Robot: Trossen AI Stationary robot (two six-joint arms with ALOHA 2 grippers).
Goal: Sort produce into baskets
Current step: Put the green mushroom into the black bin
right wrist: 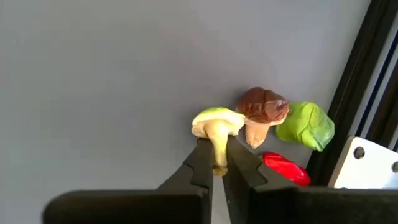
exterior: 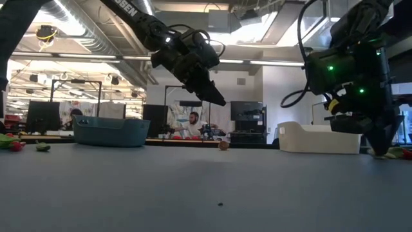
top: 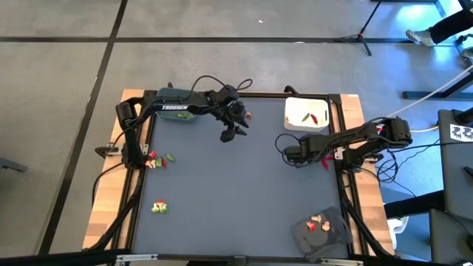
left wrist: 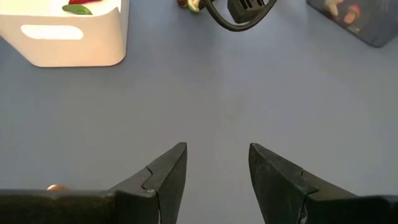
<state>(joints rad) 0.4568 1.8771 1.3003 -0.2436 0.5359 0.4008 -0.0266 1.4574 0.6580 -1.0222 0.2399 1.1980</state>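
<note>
My right gripper (right wrist: 216,155) is down at the table's right edge (top: 326,158), shut on a pale yellow-green toy mushroom (right wrist: 217,121). Beside it lie a brown mushroom (right wrist: 261,112), a green leafy piece (right wrist: 306,124) and a red pepper (right wrist: 285,168). My left gripper (left wrist: 217,168) hangs open above the far middle of the table (top: 230,133), with nothing between its fingers. The white basket (top: 307,114) stands at the far right, the blue-grey basket (top: 177,103) at the far left, and the dark grey tray (top: 321,229) at the near right. My right gripper pinches the pale mushroom's stem (right wrist: 219,144) between its two fingers, which come steeply from above. The cap (right wrist: 214,118) sticks out past the fingertips, next to the brown mushroom. Whether the mushroom rests on the table I cannot tell.
More produce lies near the left edge in two small heaps (top: 157,159) (top: 159,207), and one small piece (top: 251,115) lies at the far edge. The black table frame (right wrist: 367,74) runs close beside my right gripper. The middle of the table (top: 244,192) is bare.
</note>
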